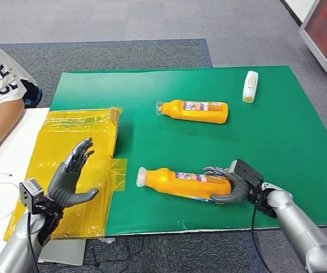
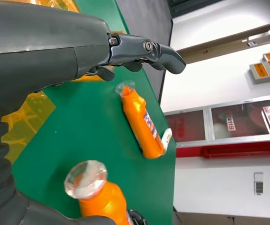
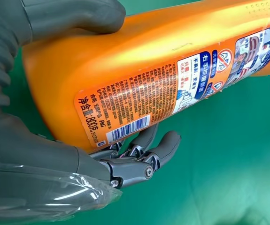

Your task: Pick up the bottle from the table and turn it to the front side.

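Currently two orange plastic bottles with clear caps are on their sides: the near bottle (image 1: 183, 183) held just above the green mat and the far bottle (image 1: 194, 111) lying on it, well apart. One small white bottle (image 1: 250, 86) lies near the far edge. The right hand (image 1: 230, 185) wraps the near bottle's base; the left hand (image 1: 69, 177) hovers, fingers spread, over yellow plastic sheeting (image 1: 62, 153). Grey carpet surrounds. The right wrist view shows the printed back label (image 3: 154, 93) with barcode.
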Tool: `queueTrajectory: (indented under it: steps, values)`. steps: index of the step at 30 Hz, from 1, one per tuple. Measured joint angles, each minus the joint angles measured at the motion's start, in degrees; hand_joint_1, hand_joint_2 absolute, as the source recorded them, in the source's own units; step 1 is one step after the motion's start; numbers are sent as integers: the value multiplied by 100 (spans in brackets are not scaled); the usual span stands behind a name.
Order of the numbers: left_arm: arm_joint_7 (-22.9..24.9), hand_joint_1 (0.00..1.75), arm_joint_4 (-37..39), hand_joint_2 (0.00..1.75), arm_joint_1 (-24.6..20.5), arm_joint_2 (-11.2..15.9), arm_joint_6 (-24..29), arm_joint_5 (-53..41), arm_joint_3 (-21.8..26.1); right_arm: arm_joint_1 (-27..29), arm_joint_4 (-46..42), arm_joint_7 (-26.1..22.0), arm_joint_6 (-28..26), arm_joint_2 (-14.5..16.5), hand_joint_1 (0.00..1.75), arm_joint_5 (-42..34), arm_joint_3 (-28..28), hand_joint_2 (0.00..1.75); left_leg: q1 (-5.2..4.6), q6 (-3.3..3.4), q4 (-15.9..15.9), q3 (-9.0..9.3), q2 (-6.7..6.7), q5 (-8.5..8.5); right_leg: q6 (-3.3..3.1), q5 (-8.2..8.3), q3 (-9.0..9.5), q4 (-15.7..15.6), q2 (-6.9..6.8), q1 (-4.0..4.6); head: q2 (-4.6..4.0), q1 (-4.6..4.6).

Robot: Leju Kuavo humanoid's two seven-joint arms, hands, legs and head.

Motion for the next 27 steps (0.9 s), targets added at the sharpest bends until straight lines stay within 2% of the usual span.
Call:
queueTrajectory:
  steps: [8, 15, 27]
  values:
    - [1, 0, 0, 175, 90, 12, -66, 99, 7, 251, -211, 16, 251, 1, 175, -432, -269, 175, 0, 0, 0, -3, 0, 1, 0, 0, 0, 0, -1, 0, 0, 1]
    - [60, 0, 0, 175, 181, 13, -131, 185, 19, 495, -553, 140, 743, 127, 175, -1334, -592, 175, 0, 0, -1, -4, 0, 0, 0, 0, -2, 0, 0, 0, -1, 0]
    - [128, 0, 21, 175, 402, 15, -293, 389, 105, 823, -1320, 445, 684, 544, 175, -1802, -942, 175, 0, 0, -2, -8, 0, 0, 3, -3, -4, 1, -1, 0, 0, 1]
